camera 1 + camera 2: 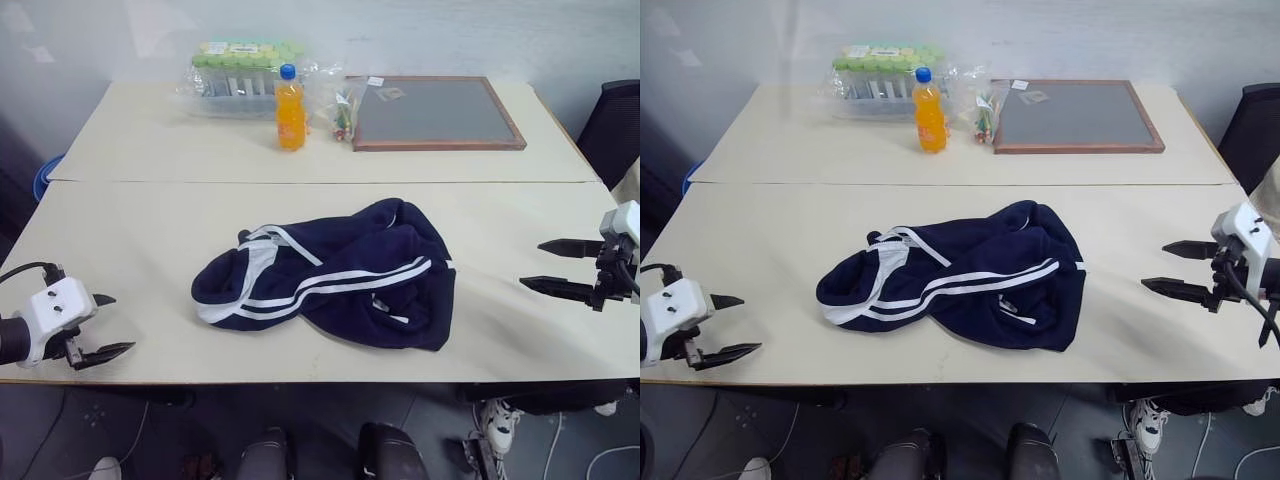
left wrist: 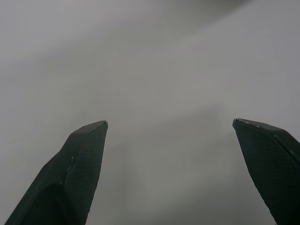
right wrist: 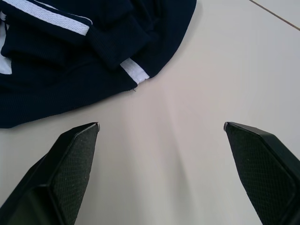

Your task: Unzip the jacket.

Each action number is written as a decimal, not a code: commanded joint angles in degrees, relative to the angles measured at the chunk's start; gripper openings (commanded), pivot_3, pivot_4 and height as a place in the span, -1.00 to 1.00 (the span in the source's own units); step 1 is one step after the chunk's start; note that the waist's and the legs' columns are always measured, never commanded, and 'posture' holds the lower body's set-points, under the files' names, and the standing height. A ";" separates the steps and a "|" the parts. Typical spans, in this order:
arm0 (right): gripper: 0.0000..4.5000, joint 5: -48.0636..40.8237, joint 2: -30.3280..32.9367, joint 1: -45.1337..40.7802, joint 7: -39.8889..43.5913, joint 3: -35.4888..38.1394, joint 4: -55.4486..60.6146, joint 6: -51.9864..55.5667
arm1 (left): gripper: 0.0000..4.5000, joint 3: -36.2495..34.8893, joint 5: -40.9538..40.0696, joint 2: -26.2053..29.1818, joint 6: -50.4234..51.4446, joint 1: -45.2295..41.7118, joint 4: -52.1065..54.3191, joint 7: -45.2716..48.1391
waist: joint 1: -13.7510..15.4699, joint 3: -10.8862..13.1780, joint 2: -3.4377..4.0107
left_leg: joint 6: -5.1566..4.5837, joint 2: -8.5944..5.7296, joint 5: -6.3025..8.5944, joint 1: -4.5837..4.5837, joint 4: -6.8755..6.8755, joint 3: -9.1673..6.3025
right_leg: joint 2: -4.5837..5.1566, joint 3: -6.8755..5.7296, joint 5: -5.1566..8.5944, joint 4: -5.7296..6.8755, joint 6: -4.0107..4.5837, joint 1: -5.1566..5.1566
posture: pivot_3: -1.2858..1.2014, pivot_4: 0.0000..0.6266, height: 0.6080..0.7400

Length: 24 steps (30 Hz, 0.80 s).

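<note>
Nothing of the unzipping looks begun: the jacket [image 1: 330, 275] lies crumpled at the centre of the near table [image 1: 140, 250], untouched, its zip not visible among the folds. The left gripper [image 1: 103, 325] waits at eight o'clock of it, jaws wide and empty; the right gripper [image 1: 540, 266] at three o'clock, likewise spread and empty; finding and pulling the zip remain.

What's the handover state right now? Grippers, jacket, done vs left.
Left gripper: open, empty, over the near left edge of the table, well clear of the jacket.
Right gripper: open, empty, at the right side, pointing toward the jacket with bare tabletop between them.
Jacket: crumpled in a heap mid-table, white stripes and collar lining showing; I can't make out the zipper in the folds.
Done: nothing visible; the jacket is untouched by either gripper.
Left: find the zipper, probably spread the jacket first, hold the fabric with one gripper, pull the slider with the other.
</note>
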<state>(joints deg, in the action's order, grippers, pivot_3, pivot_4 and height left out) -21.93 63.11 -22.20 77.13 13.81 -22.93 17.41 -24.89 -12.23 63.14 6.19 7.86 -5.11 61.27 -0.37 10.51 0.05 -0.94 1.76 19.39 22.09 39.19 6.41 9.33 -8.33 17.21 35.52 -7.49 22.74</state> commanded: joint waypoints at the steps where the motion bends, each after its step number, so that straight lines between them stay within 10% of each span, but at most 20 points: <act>1: 0.98 -0.50 0.12 -0.10 -0.23 1.45 1.13 -0.52 | 1.00 -1.36 0.47 0.31 -1.14 -0.09 -0.55 -0.26 | -0.03 0.00 0.00 | 0.00 0.00 0.00 0.00 0.00 0.01 | 0.00 0.01 0.00 0.00 0.00 0.00 | 0.03 -0.52 1.00; 24: 0.98 -0.64 -0.26 1.09 -1.77 1.60 3.97 1.44 | 1.00 -0.13 -3.30 -2.19 5.27 -3.66 3.29 -0.64 | -0.02 0.00 0.00 | 0.00 -0.02 0.00 -0.03 0.01 0.12 | -0.02 0.11 0.00 0.07 0.00 0.05 | 0.03 -0.52 1.00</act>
<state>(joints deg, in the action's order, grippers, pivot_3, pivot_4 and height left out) -21.68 61.93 -21.13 75.11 13.80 -20.26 18.72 -23.73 -14.50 61.08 11.01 4.69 -2.77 60.43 -0.39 10.51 0.06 -0.94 1.75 19.38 22.05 39.20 6.53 9.31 -8.22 17.20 35.59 -7.49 22.79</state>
